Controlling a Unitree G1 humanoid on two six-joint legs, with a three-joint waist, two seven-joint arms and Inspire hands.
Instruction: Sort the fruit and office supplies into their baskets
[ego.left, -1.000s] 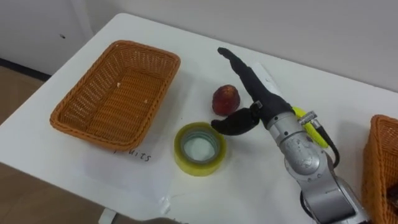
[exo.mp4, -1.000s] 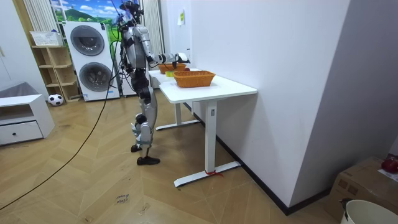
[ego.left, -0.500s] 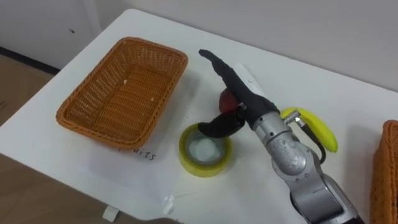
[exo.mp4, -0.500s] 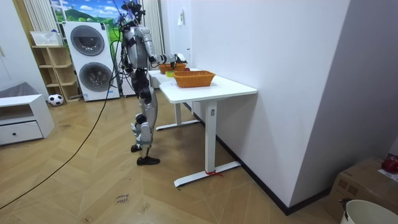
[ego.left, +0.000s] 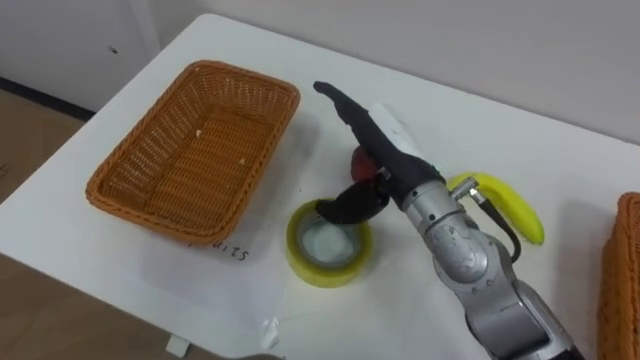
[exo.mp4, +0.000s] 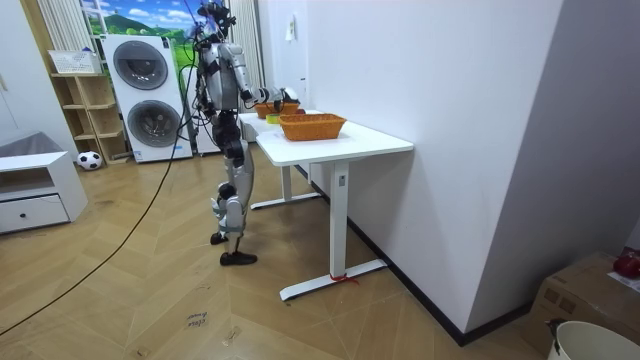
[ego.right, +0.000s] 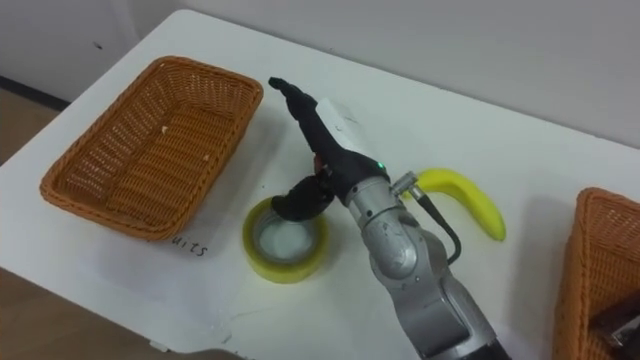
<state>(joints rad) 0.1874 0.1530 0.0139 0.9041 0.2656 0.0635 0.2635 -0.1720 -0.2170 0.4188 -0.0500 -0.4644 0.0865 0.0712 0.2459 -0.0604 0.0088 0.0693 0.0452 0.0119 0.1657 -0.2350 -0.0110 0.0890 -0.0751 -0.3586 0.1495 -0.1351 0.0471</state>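
Note:
My right hand (ego.left: 385, 140) reaches out over the white table, open, with the fingers straight and the thumb hanging above the yellow tape roll (ego.left: 328, 243). A red peach (ego.left: 360, 160) lies right under the palm and is mostly hidden by it. Whether the hand touches it I cannot tell. The peach lies just behind the tape roll (ego.right: 286, 240). A banana (ego.left: 505, 205) rests to the right of my forearm. The empty wicker basket (ego.left: 200, 150) stands at the left, a short way from the fingertips.
A second wicker basket (ego.right: 590, 270) sits at the right edge with something dark inside. A paper sheet (ego.left: 225, 265) lies under the left basket's front. In the room view the robot stands at the long side of the table (exo.mp4: 340, 140), which is against the wall.
My right hand has moved left and forward over the peach, covering most of it. The banana has come out from behind the forearm. The view itself shifted a little.

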